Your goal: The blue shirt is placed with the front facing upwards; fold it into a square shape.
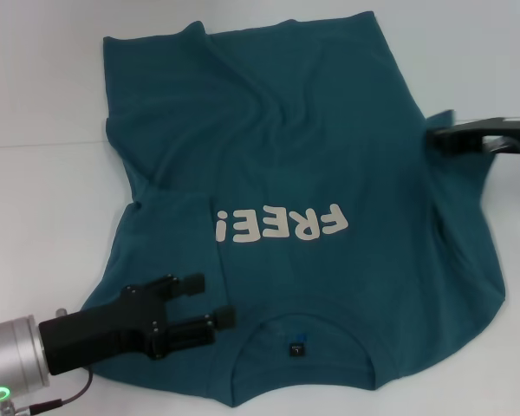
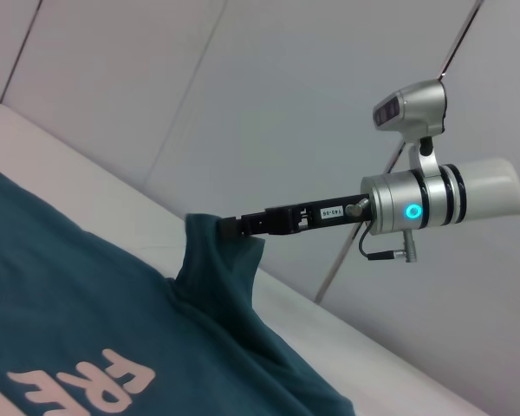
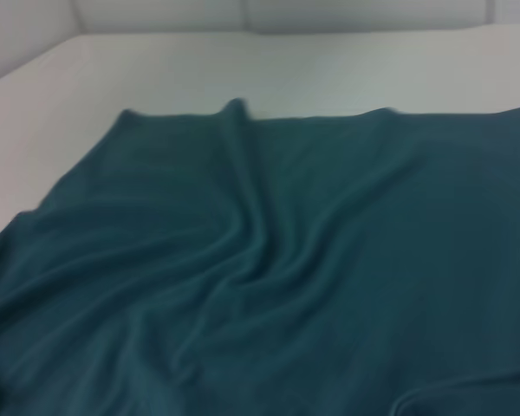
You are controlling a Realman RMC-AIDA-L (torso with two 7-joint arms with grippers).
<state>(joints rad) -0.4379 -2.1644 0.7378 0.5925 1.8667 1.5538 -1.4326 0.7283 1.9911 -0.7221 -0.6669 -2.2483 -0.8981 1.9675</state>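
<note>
Blue shirt (image 1: 303, 173) lies print-up across the white worktop (image 1: 35, 87), collar toward the near edge. Left gripper (image 1: 210, 302) hovers spread wide over the near-left shoulder, holding nothing; right gripper (image 1: 440, 139) pinches the right side's cloth. A side fold seems underway; next, carry that edge inward. The head and left wrist views show the cloth lifted into a peak

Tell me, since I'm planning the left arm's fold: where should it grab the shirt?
Probably the shoulder and sleeve edge under the open left gripper, coming from the robot's left. There the shirt lies flat, collar toward the robot, beside the folded-in sleeve. The right gripper already pinches the opposite edge, lifted.
</note>
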